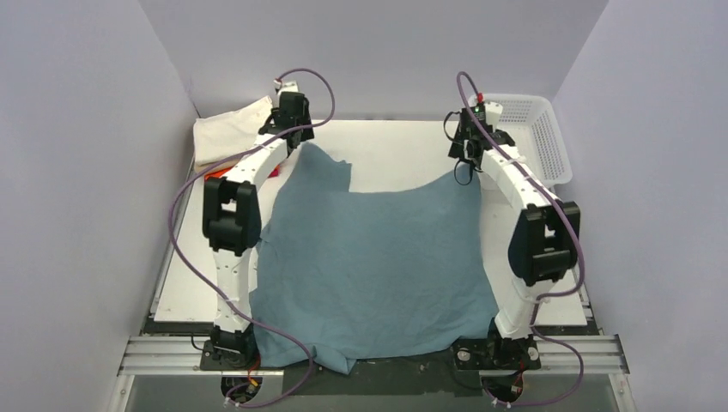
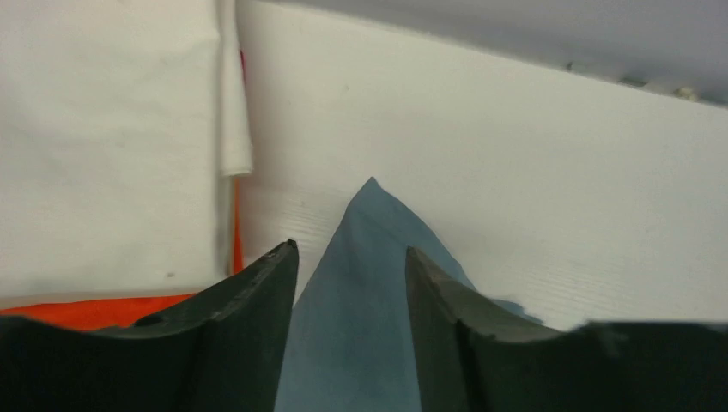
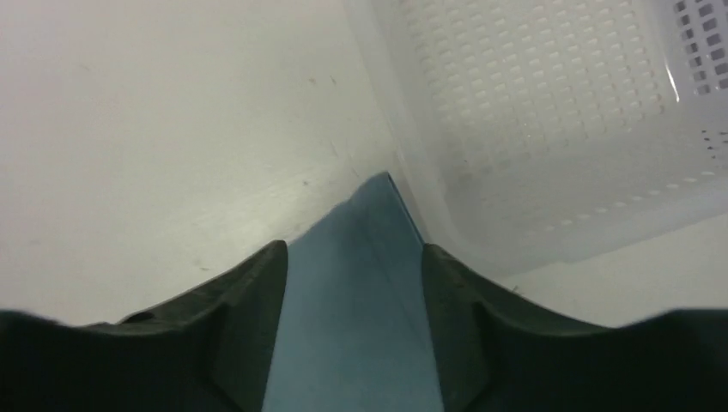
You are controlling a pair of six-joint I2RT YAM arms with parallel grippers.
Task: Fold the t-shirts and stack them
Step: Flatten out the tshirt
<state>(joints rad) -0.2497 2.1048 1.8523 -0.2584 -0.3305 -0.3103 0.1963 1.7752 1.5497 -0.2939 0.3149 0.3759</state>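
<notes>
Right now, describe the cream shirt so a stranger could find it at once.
Start at the big teal-blue shirt spread across the white table. Beyond its far left corner, against the left wall, lies the cream shirt. It is the only pale cloth; orange cloth peeks from beneath it.

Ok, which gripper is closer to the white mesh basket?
Right. The right gripper sits beside the white mesh basket, over a corner of the teal t-shirt. The left gripper is across the table, by the cream t-shirt.
</notes>
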